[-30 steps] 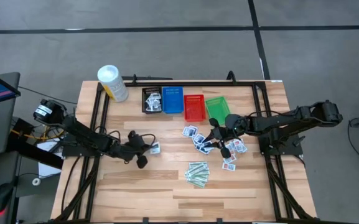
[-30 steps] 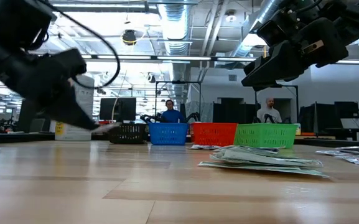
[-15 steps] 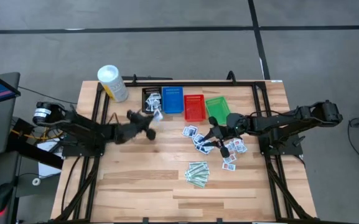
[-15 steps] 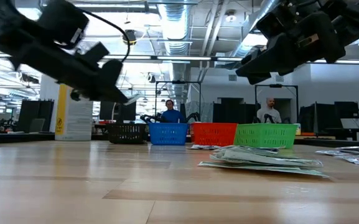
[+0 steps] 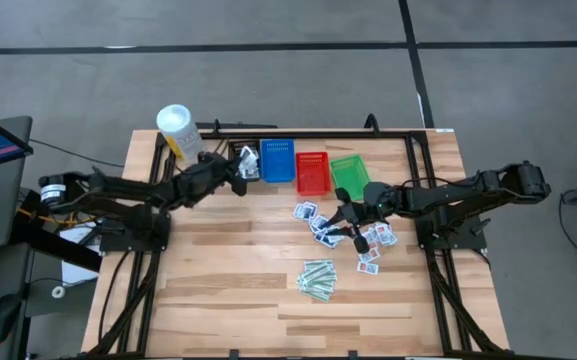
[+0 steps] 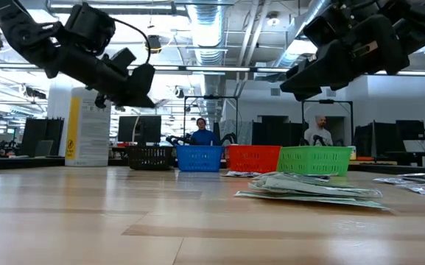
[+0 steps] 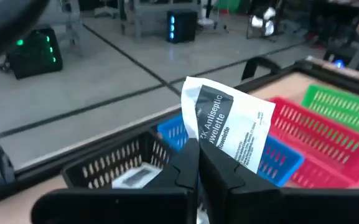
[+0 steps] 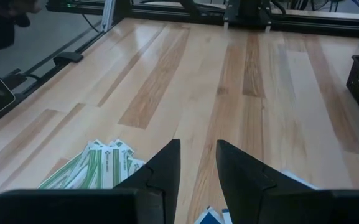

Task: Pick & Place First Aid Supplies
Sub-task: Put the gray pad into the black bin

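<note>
My left gripper (image 5: 232, 171) is shut on a white antiseptic-towelette packet (image 7: 229, 121), one of the first aid supplies, and hangs over the black mesh basket (image 7: 114, 163) at the far edge. Another white packet (image 7: 132, 178) lies in that basket. Further loose white packets (image 5: 318, 222) lie scattered on the wood at mid-right, with my right gripper (image 5: 353, 225) open above them and nothing between its fingers. A pile of pale-green strips (image 5: 317, 279) lies nearer the front edge. My left gripper pinches the packet by its lower edge (image 7: 210, 146) between its two fingers. The fingers come roughly level from the table's left. The packet stands up past the fingertips, flat and tilted, lifted clear above the black basket.
Blue (image 5: 277, 160), red (image 5: 312, 172) and green (image 5: 349, 175) baskets stand in a row to the right of the black one. A tall white tub (image 5: 180, 133) stands at the far left corner. Bare wood lies across the near left of the table.
My left gripper has swung from the table's middle-left toward the far edge and risen, still shut on the packet. It has carried the packet clear of the wood to above the black basket.
</note>
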